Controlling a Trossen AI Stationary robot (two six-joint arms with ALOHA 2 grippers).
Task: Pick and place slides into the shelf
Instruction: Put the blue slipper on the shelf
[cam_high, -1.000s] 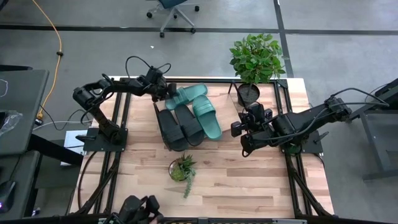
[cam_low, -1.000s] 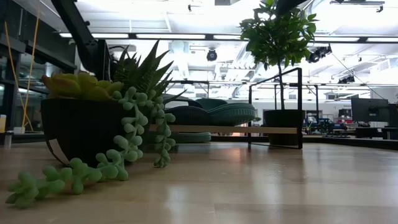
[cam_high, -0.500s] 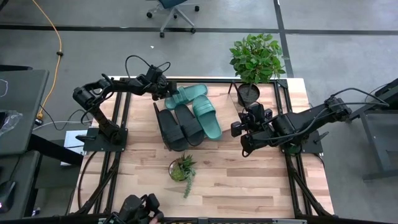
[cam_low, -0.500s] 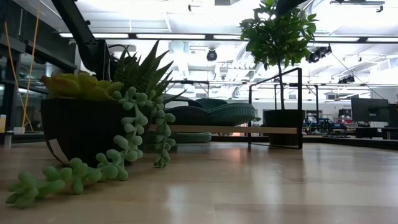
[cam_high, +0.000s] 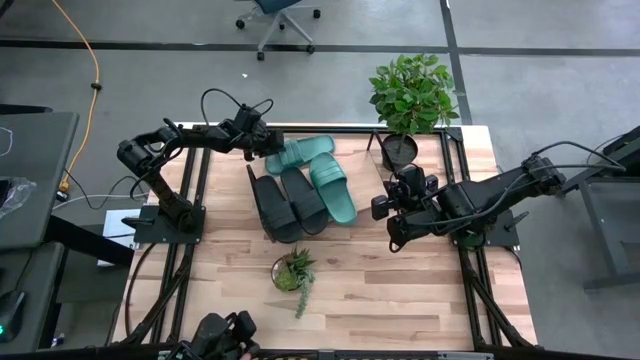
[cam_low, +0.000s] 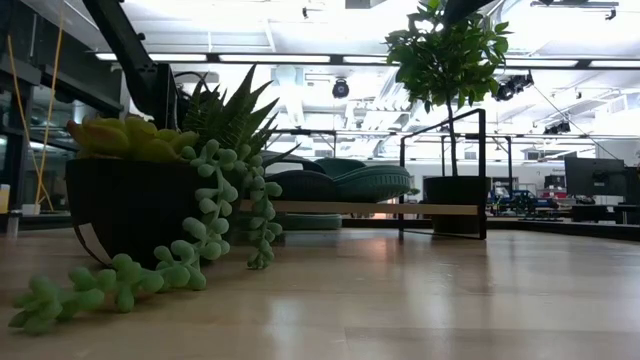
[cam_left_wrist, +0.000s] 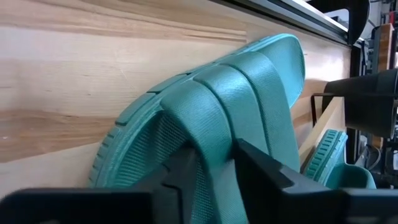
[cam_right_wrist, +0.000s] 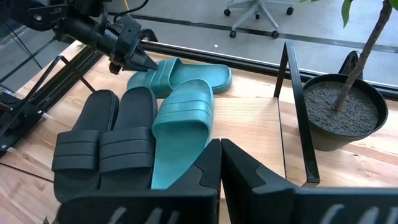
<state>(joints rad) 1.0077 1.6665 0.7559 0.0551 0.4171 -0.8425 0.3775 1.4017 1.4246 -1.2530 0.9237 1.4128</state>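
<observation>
- The left hand (cam_high: 268, 143) sits at the back of the desk (cam_high: 400, 290), just left of centre, its fingers clenched on the strap of a teal slide (cam_left_wrist: 249, 81).
- That gripped teal slide (cam_high: 300, 152) lies crosswise on the desk, just behind the other three.
- Two black slides (cam_high: 290, 203) and the second teal slide (cam_high: 332, 187) lie side by side on the slanted shelf (cam_low: 370, 208).
- The right hand (cam_high: 381, 207) hangs beside the shelf's right end, near the potted tree (cam_high: 408, 100), fingers closed on nothing.
- A small succulent pot (cam_high: 291, 272) stands in front of the shelf.
</observation>
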